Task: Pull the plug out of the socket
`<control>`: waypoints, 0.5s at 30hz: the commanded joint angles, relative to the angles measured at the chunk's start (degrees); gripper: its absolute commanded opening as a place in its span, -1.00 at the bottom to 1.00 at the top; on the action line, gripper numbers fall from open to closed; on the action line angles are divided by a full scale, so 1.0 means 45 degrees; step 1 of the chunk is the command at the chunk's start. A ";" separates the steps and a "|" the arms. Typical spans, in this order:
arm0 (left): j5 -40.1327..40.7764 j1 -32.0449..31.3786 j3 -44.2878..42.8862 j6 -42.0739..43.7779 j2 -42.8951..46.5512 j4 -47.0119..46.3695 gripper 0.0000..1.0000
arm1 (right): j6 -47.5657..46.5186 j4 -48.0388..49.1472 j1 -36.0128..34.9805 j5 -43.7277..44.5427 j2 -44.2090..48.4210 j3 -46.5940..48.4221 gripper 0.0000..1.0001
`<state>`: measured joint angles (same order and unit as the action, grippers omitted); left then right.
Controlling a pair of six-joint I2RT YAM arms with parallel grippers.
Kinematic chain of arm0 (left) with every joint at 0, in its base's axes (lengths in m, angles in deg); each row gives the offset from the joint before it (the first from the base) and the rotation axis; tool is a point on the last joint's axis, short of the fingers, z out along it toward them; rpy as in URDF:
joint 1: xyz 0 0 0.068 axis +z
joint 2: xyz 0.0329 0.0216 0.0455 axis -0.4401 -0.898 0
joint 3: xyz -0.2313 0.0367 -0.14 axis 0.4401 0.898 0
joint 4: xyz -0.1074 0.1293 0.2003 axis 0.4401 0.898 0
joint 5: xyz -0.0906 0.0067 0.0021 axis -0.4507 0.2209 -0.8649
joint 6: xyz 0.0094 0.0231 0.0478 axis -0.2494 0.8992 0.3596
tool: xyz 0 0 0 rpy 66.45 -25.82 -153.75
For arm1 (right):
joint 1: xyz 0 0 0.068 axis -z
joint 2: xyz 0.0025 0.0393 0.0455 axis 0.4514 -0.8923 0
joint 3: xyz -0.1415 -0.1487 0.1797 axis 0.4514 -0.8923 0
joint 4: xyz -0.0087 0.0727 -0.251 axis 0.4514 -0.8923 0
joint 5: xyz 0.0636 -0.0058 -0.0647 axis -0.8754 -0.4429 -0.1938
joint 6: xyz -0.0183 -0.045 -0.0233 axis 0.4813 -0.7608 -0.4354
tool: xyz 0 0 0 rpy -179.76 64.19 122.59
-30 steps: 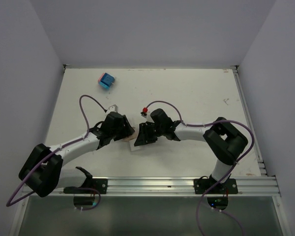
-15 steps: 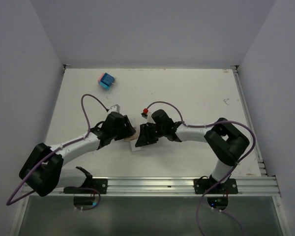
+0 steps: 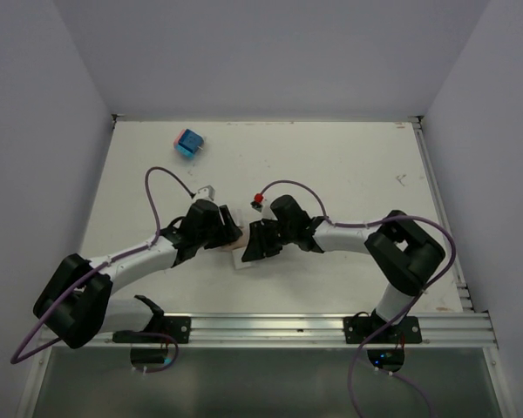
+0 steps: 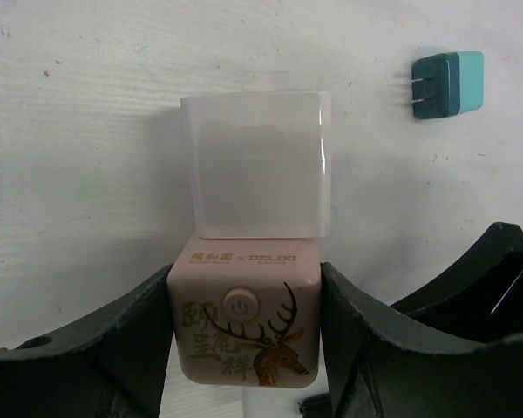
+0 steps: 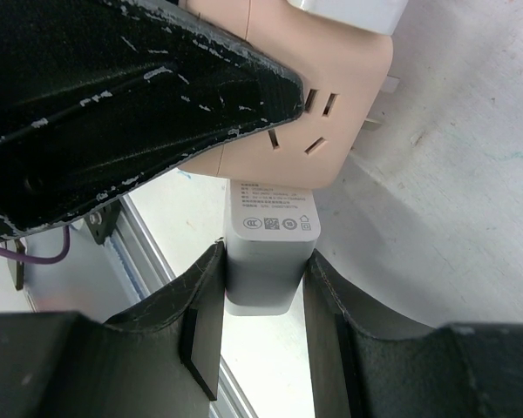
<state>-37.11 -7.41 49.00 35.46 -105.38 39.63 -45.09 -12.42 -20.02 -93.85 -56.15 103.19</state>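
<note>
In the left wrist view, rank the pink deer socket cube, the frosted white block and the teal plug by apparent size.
Largest, about alike: frosted white block and pink deer socket cube.
Smallest: teal plug, though farther from the camera.

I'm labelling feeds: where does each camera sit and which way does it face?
Top external: above and behind, looking down on the white table; both arms show.
Left wrist: looks past the left hand gripping the pink cube socket.
Right wrist: looks past the right hand clamping the white plug.
Wrist views share the socket.
</note>
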 commanded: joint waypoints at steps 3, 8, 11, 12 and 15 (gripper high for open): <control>0.6227 0.1101 -0.0279 0.1617 0.0190 -0.2232 -1.00 | -0.0982 -0.4388 -0.0761 -0.4344 0.0954 -0.1376 -1.00; 0.5135 0.1081 -0.0203 -0.0336 0.0540 -0.0785 -1.00 | -0.0296 -0.2959 -0.0780 -0.3135 0.1600 -0.0948 -1.00; 0.4958 0.0751 0.0246 -0.1001 0.1067 -0.0102 -1.00 | -0.0082 -0.2452 -0.0780 -0.2724 0.1561 -0.0325 -1.00; 0.4841 0.0691 0.0325 -0.1350 0.1204 0.0170 -1.00 | 0.0073 -0.2122 -0.0761 -0.2685 0.1483 -0.0187 -1.00; 0.4742 0.0535 0.0384 -0.2208 0.1731 0.1047 -1.00 | 0.0289 -0.1827 -0.0761 -0.2237 0.1250 0.0302 -0.90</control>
<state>-36.30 -7.41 50.57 27.44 -99.66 42.93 -43.58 -12.39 -20.32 -92.93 -52.24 103.43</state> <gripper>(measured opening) 0.634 0.387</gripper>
